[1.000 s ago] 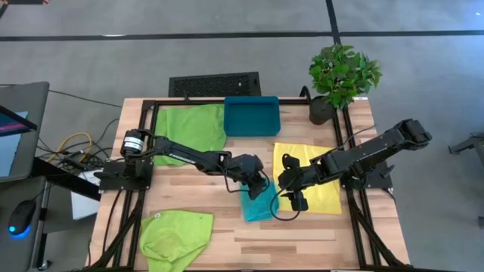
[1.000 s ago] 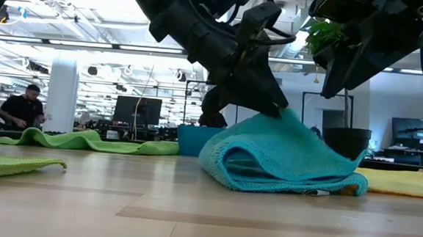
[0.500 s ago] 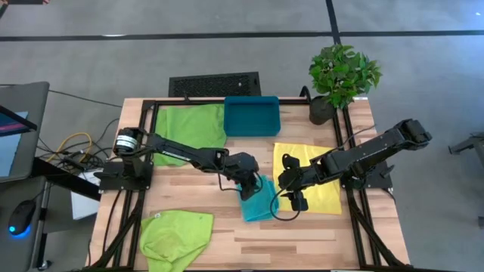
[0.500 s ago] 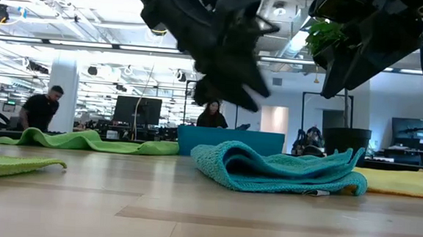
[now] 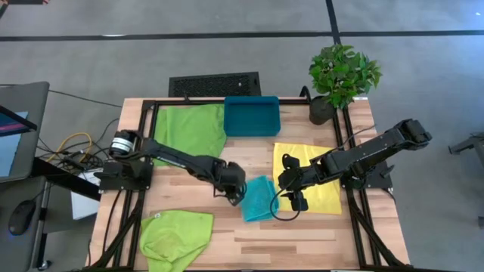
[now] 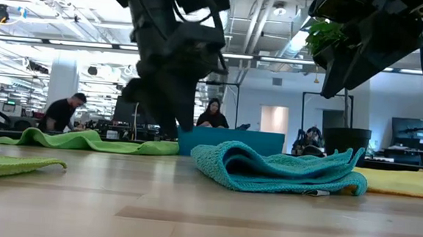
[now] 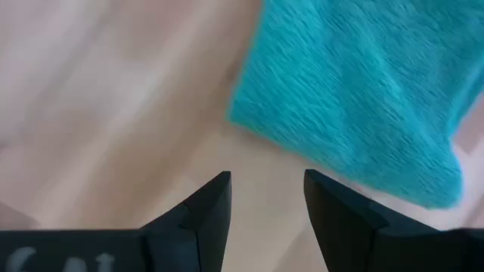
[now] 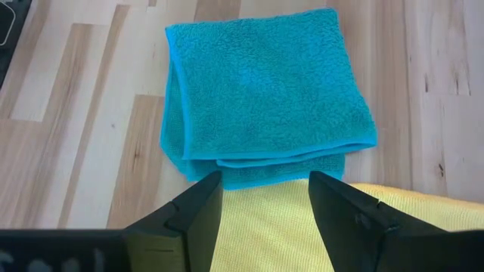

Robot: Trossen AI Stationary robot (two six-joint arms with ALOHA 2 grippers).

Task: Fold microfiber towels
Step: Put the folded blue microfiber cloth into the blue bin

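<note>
- The teal towel (image 5: 261,199) lies folded on the wooden table (image 5: 189,181), its right edge resting on the yellow towel (image 5: 314,185).
- The left gripper (image 5: 236,198) hangs just beside the folded teal towel, off its edge, fingers parted and holding nothing; bare wood lies under its tips.
- The right gripper (image 5: 296,198) hovers over the yellow towel, right next to the teal one, fingers spread and empty.
- One green towel (image 5: 189,125) lies flat beyond the left arm, next to the teal bin (image 5: 252,115).
- Another green towel (image 5: 175,236) lies rumpled on the table's near corner, well apart from both grippers.
- A potted plant (image 5: 342,75) stands behind the right arm.
</note>
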